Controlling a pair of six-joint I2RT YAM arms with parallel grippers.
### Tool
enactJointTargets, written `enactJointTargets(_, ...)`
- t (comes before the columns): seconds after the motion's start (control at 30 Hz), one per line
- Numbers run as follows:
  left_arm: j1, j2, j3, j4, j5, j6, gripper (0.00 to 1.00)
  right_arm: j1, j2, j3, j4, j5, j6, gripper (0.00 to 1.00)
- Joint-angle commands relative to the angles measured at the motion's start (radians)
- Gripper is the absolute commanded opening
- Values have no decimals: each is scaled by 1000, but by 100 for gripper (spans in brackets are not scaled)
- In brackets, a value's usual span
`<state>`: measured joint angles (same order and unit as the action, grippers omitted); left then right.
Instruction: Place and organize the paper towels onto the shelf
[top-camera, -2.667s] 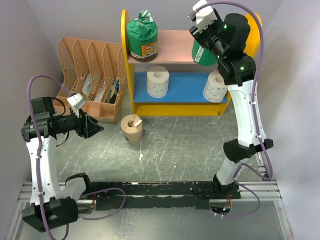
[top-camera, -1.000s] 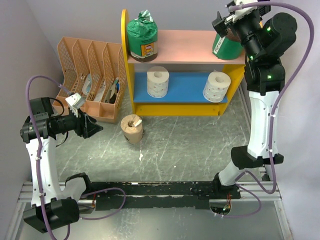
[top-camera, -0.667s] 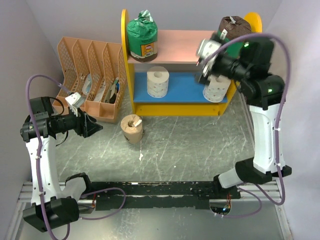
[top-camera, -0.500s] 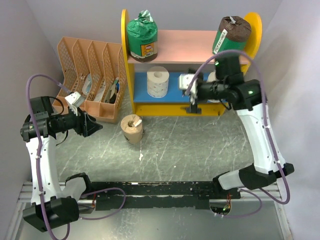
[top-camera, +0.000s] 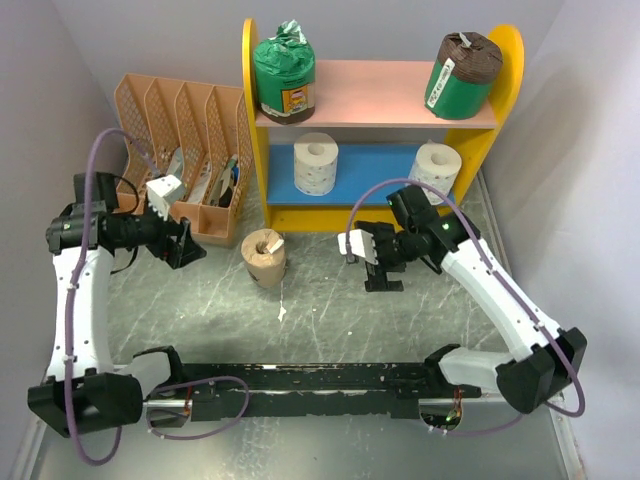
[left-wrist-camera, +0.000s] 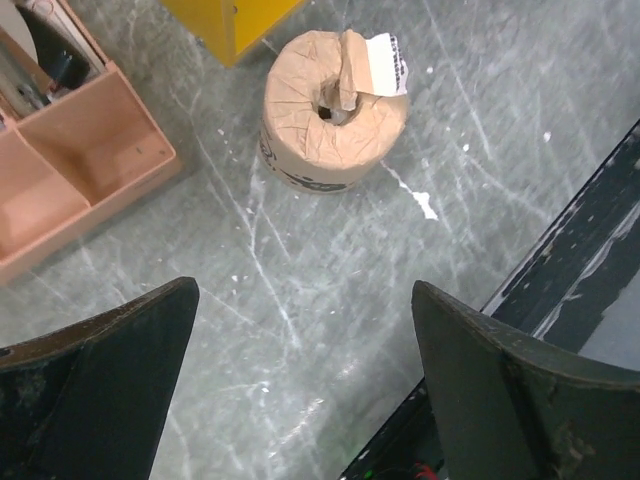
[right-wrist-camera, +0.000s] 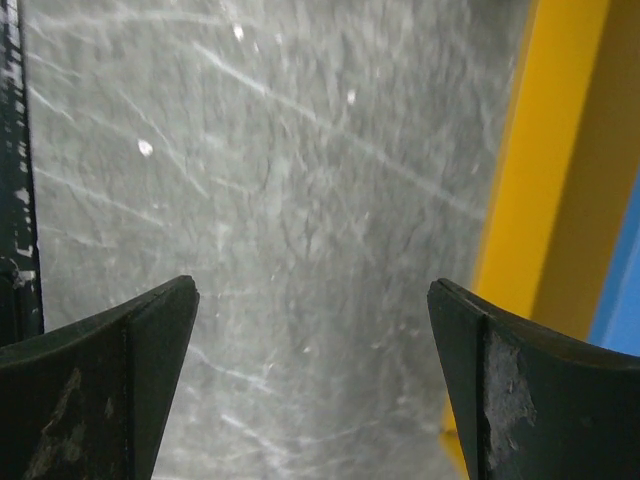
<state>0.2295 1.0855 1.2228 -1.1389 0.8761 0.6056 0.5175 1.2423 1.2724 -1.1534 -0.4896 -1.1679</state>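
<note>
The shelf (top-camera: 260, 120) holds a green-wrapped roll (top-camera: 284, 68) at the left of its pink board and another (top-camera: 462, 72) at the right. Two white rolls (top-camera: 316, 163) (top-camera: 435, 170) stand on the blue board. A tan roll (top-camera: 264, 257) (left-wrist-camera: 335, 110) stands upright on the table before the shelf's left side. My left gripper (top-camera: 195, 252) (left-wrist-camera: 305, 300) is open and empty, left of the tan roll and aimed at it. My right gripper (top-camera: 378, 258) (right-wrist-camera: 312, 290) hangs open and empty over the table before the shelf's base (right-wrist-camera: 545, 170).
A peach slotted organizer (top-camera: 185, 150) (left-wrist-camera: 70, 150) with tools stands left of the shelf, close behind my left gripper. The black rail (top-camera: 330, 385) (left-wrist-camera: 560, 290) runs along the near edge. Grey walls close in on both sides.
My right gripper let go of the green-wrapped roll on the pink board's right end and swung down to the table in front of the shelf. My left jaws opened wider and that arm stayed at about the same height.
</note>
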Motion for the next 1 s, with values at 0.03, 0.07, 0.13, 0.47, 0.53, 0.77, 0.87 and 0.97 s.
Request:
enactJointTargets(0.03, -207, 36, 120, -59, -286, 88, 100, -122, -128, -250, 314, 82, 228, 100)
enactJointTargets(0.07, -261, 55, 125, -59, -309, 84, 100, -163, -150, -279, 360, 80, 285, 100)
enactJointTargets(0.13, -353, 84, 112, -36, -337, 60, 100, -244, -205, -329, 443, 105, 405, 100)
enactJointTargets(0.47, -617, 94, -28, 107, -446, 13, 100, -506, -383, -375, 524, 157, 784, 100)
enactJointTargets(0.53, -665, 123, 0, 108, -451, 10, 100, -549, -396, -407, 522, 104, 778, 100)
enactJointTargets(0.77, -818, 188, -42, 182, -565, 65, 100, -800, -405, -380, 572, 62, 923, 100)
enactJointTargets(0.87, -838, 188, -108, 253, -538, 90, 99, -875, -439, -403, 567, 20, 919, 100)
enactJointTargets(0.97, -839, 193, -167, 327, -543, 112, 98, -956, -516, -453, 591, -51, 922, 100)
